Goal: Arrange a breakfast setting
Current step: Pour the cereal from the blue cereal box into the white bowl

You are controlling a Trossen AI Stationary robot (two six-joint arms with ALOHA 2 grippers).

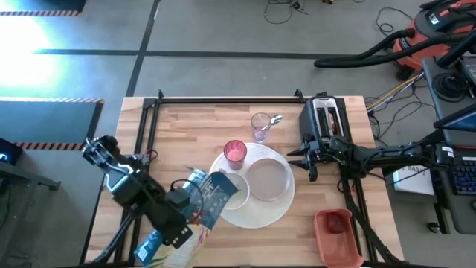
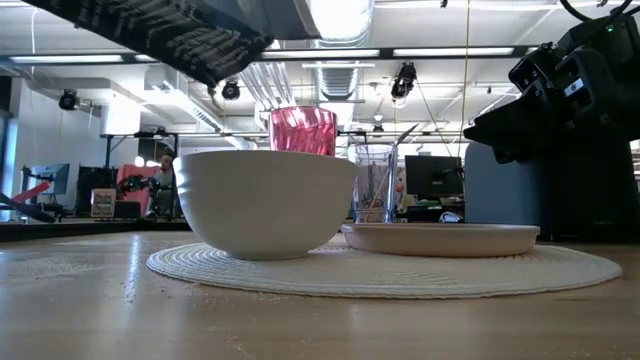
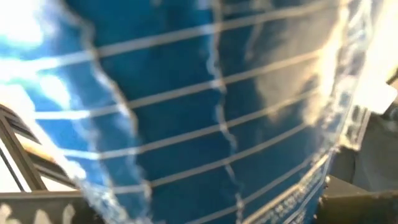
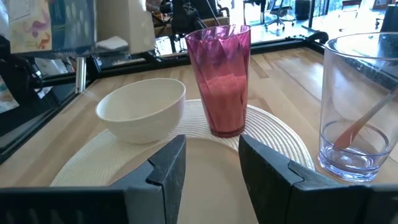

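Over the table's near-left part, the left gripper (image 1: 195,202) holds a blue bag (image 1: 212,195), tilted with its mouth toward the bowl (image 1: 227,187). That bowl sits on the mat's (image 1: 253,214) left side, just ahead of the bag's mouth, so this arm is the nearer; the bag's long axis runs from the near-left corner toward the mat. Between mat and toaster (image 1: 324,117), the right gripper (image 4: 211,165) waits, fingers part open and empty, beside the plate (image 1: 268,179). Behind the bowl stands the pink cup (image 1: 235,152).
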